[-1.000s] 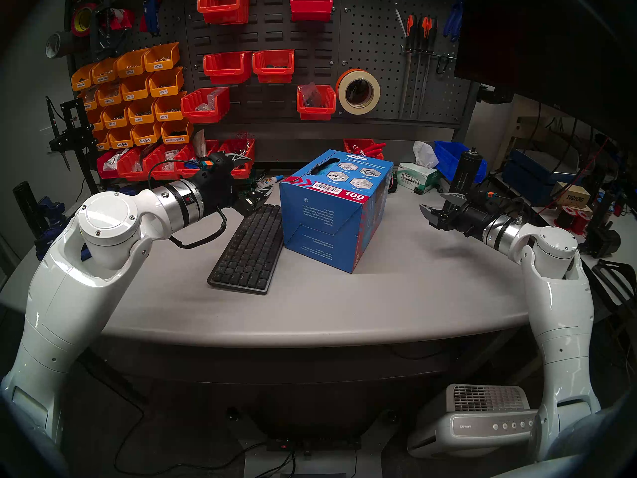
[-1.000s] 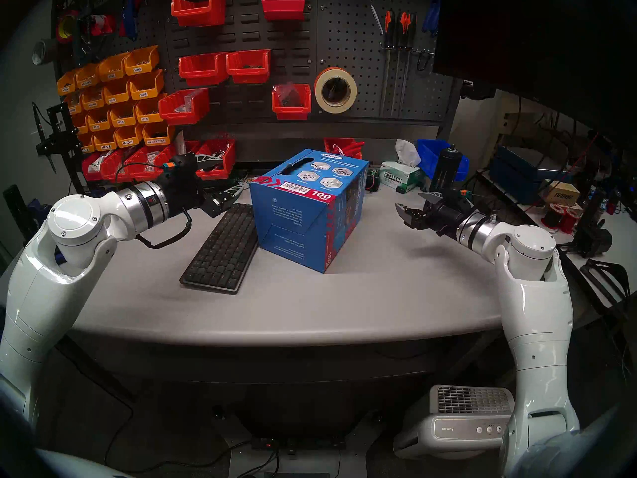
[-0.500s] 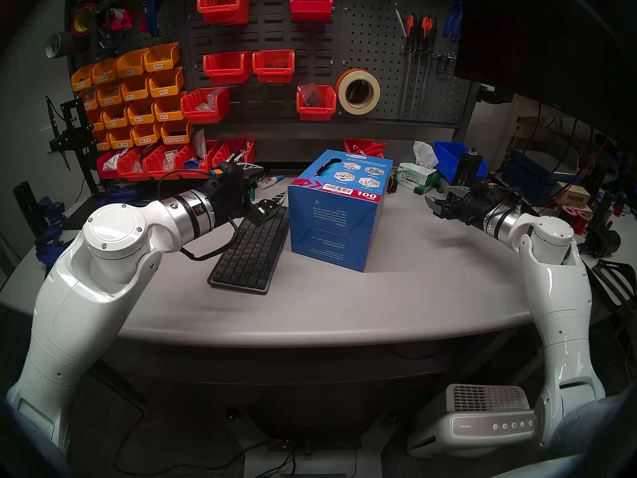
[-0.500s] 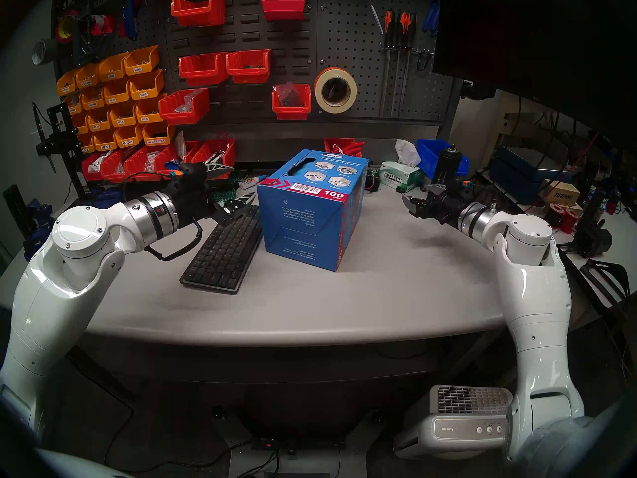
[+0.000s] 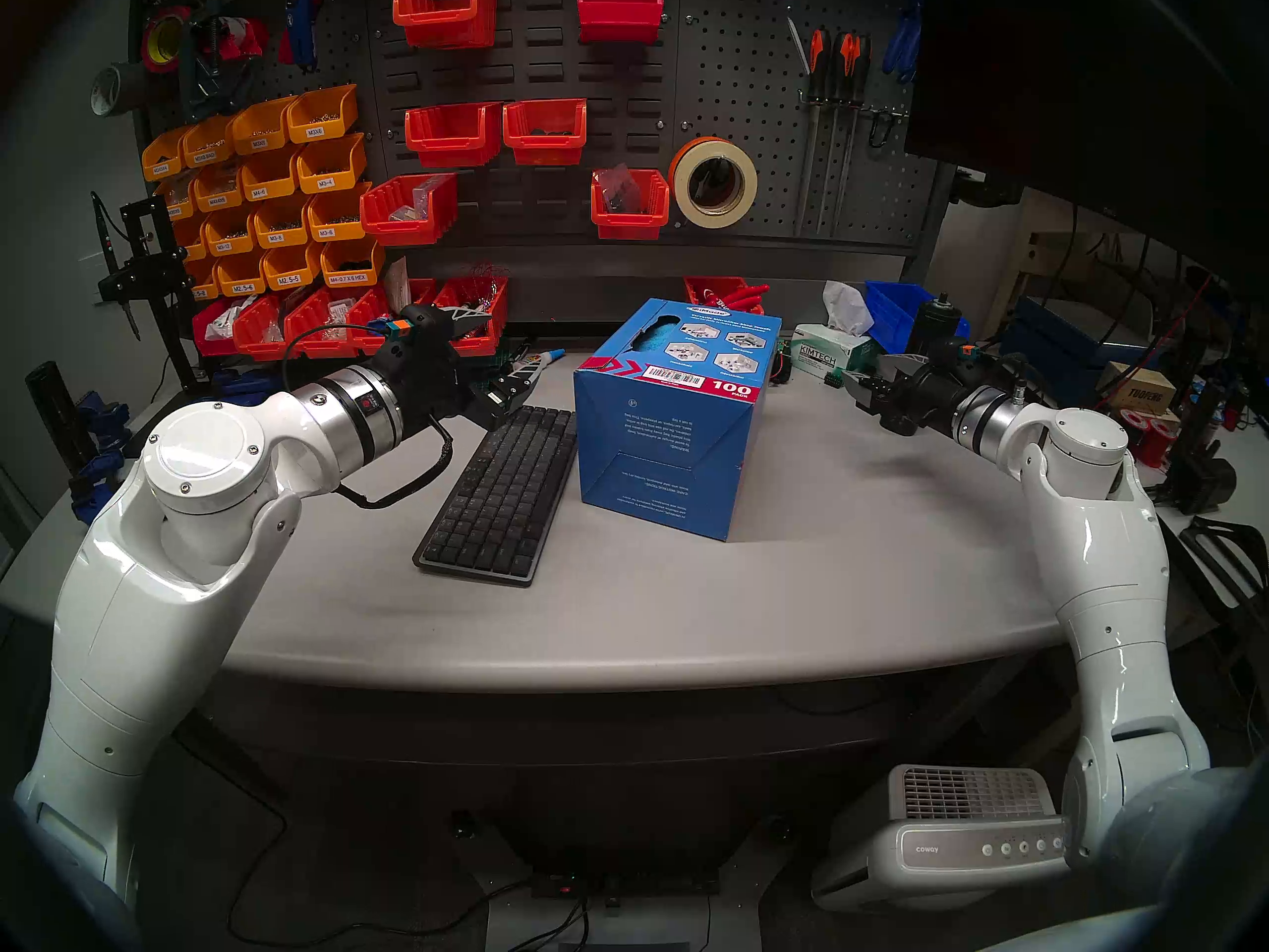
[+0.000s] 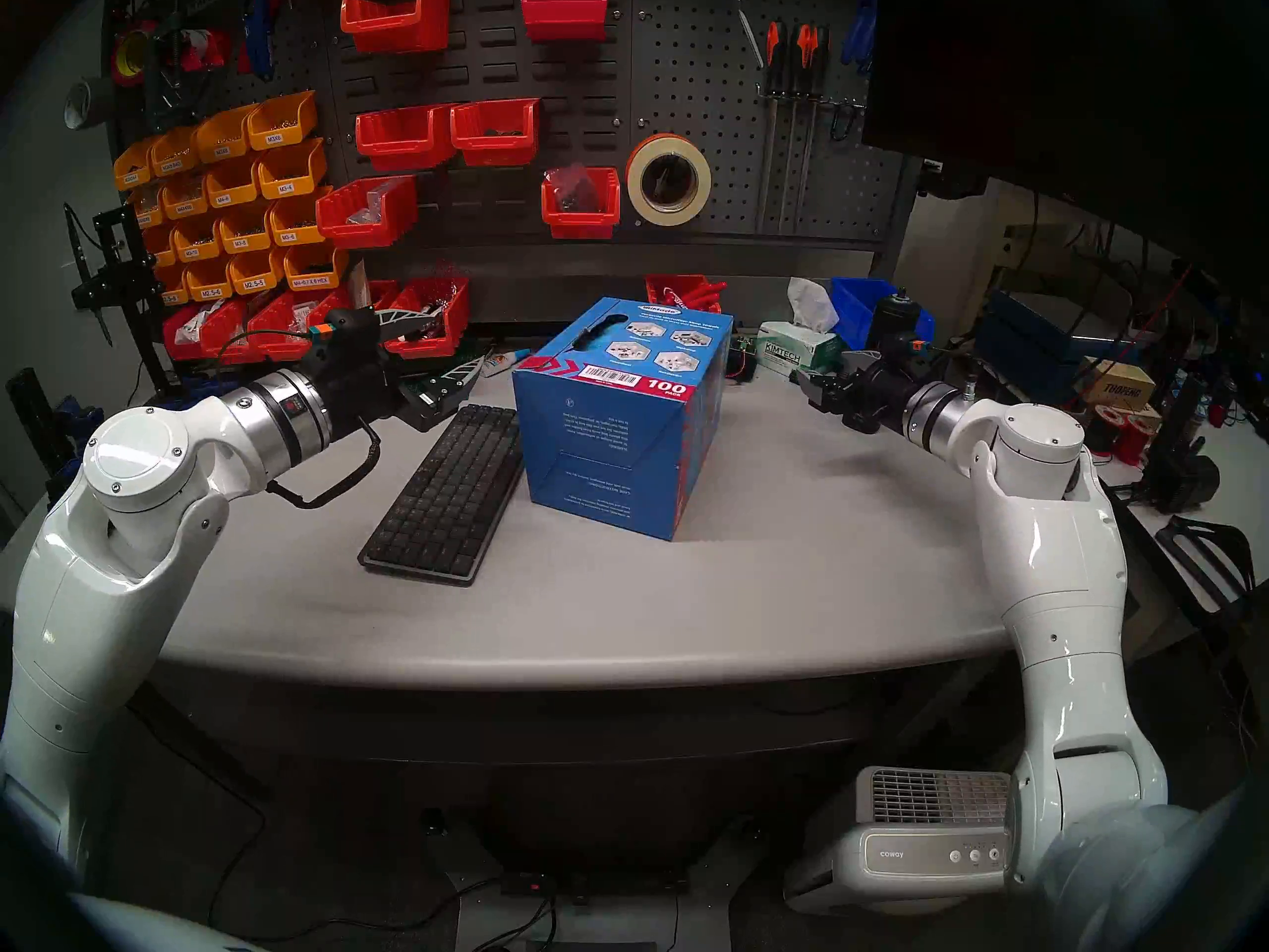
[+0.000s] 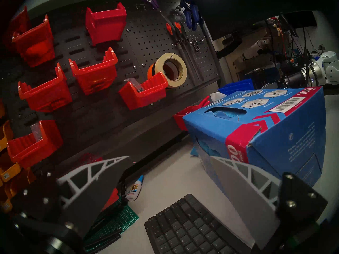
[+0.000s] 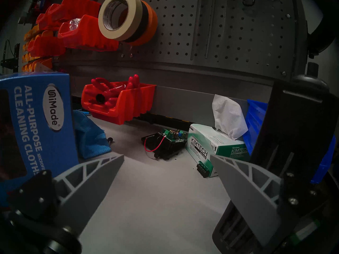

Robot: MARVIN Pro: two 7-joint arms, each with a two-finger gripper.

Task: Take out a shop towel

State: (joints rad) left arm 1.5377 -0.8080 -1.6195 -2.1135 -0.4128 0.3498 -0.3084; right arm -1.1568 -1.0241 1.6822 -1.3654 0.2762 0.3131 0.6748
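Looking down from head height over the curved grey tabletop (image 5: 618, 607) toward the pegboard at twelve o'clock, both head views nearly identical. Left wrist view sitting low at nine o'clock, tilted, facing the big blue cardboard box (image 7: 275, 138). Right wrist view, low at three o'clock, sharing that box (image 8: 36, 119).

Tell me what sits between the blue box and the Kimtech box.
A green circuit board with a red wire lies between the blue box and the Kimtech box; the right wrist view shows it.
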